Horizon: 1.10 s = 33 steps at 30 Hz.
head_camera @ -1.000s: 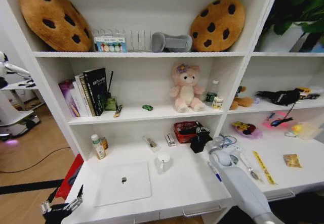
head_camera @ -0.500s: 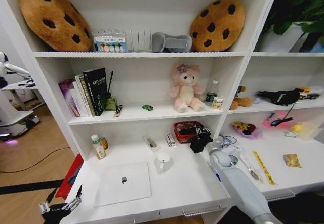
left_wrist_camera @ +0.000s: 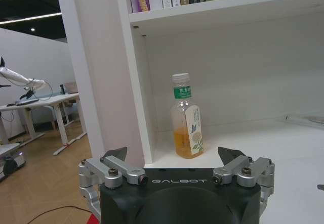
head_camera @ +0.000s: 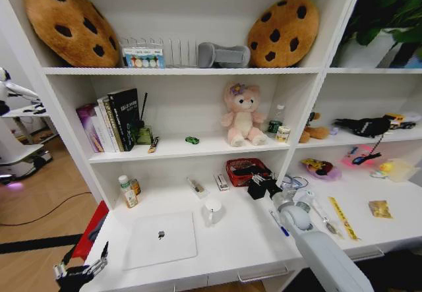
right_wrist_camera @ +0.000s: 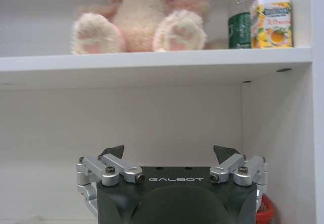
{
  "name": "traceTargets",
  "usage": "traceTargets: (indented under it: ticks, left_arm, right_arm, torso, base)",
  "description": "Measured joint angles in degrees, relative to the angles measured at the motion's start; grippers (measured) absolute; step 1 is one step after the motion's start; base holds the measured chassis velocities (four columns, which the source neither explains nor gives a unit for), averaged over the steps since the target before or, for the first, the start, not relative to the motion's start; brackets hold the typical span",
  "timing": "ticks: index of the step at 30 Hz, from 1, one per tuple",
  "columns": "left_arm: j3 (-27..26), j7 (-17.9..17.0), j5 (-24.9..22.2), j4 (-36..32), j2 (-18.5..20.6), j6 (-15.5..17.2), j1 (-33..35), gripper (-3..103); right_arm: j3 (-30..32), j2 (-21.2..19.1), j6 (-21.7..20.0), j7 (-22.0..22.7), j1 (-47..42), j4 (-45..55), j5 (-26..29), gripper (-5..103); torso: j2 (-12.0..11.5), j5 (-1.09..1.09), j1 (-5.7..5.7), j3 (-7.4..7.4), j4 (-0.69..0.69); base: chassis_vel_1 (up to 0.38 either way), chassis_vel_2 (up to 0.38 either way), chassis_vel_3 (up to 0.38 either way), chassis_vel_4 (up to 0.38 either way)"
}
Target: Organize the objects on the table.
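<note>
Right hand is raised over the back of the bench, just beside the red basket at the rear wall. Its fingers are spread and it grasps nothing; the right wrist view shows both tips apart with only the shelf underside and rear wall ahead. Judgement: it is held high to clear the clutter below it.

Left hand hangs off the bench's front left corner, above bench level, released and empty. The left wrist view looks past its parted tips to a bottle at the back left corner. Judgement: parked clear of the work.

Task items on the bench, counted:
- One laptop, closed, flat, near the front left edge.
- One white cup, upright, just beside the laptop's back right corner.
- One blue pen, lying beside the right arm.
- Two bottles at the back left corner, upright against the side panel.
- Two small packets near the back wall, left of the basket.

Further bits lie on the bench's right section; too cluttered to count reliably.

No item is held by either hand. Judgement: sorting is at an early stage.
</note>
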Motion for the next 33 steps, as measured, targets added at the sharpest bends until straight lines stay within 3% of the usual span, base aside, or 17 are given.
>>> traceTargets:
  ticks: [3, 5, 10, 11, 13, 22, 33]
  left_arm:
    - [0.4, 0.0, 0.2, 0.0, -0.1, 0.0, -0.1, 98]
    - [0.5, 0.0, 0.2, -0.2, -0.4, -0.3, -0.1, 98]
    - [0.1, 0.5, 0.2, 0.3, -0.9, -1.3, -0.1, 97]
    - [0.1, 0.5, 0.2, 0.3, -0.9, -1.3, -0.1, 97]
    - [-0.1, 0.6, 0.2, 0.7, -1.1, -1.9, 0.1, 97]
    - [-0.6, 0.8, 0.7, 1.1, -1.1, -2.5, 0.0, 97]
    - [-0.4, 1.0, 1.1, 2.1, -1.8, -2.8, 0.0, 97]
  right_arm:
    - [1.0, -0.4, -3.7, 4.0, -5.1, 7.1, -0.3, 99]
    - [1.8, -0.5, -8.6, 9.1, -9.9, 12.3, 0.0, 100]
    - [3.7, -0.7, -13.8, 11.9, -14.7, 14.1, 1.1, 100]
    - [3.7, -0.7, -13.8, 11.9, -14.7, 14.1, 1.1, 100]
    - [5.7, -1.6, -19.0, 11.7, -17.4, 15.8, 6.3, 100]
    - [8.0, -3.6, -28.3, 9.7, -16.7, 11.9, 10.0, 100]
    - [11.6, -5.4, -29.7, 4.8, -17.5, 8.0, 11.3, 100]
  torso:
    - [0.0, -0.01, 0.0, 0.0, 0.02]
    - [0.0, 0.02, 0.0, 0.0, -0.02]
    - [0.0, 0.04, 0.0, 0.01, 0.01]
    - [0.0, 0.04, 0.0, 0.01, 0.01]
    - [0.0, 0.0, 0.0, 0.01, 0.0]
    - [0.0, 0.01, 0.01, 0.01, 0.01]
    - [0.0, 0.01, 0.01, 0.01, 0.0]
  base:
    - [0.0, 0.0, 0.0, 0.0]
    - [0.0, 0.0, 0.0, 0.0]
    - [0.0, 0.0, 0.0, 0.0]
    - [0.0, 0.0, 0.0, 0.0]
    - [0.0, 0.0, 0.0, 0.0]
    - [0.0, 0.0, 0.0, 0.0]
    - [0.0, 0.0, 0.0, 0.0]
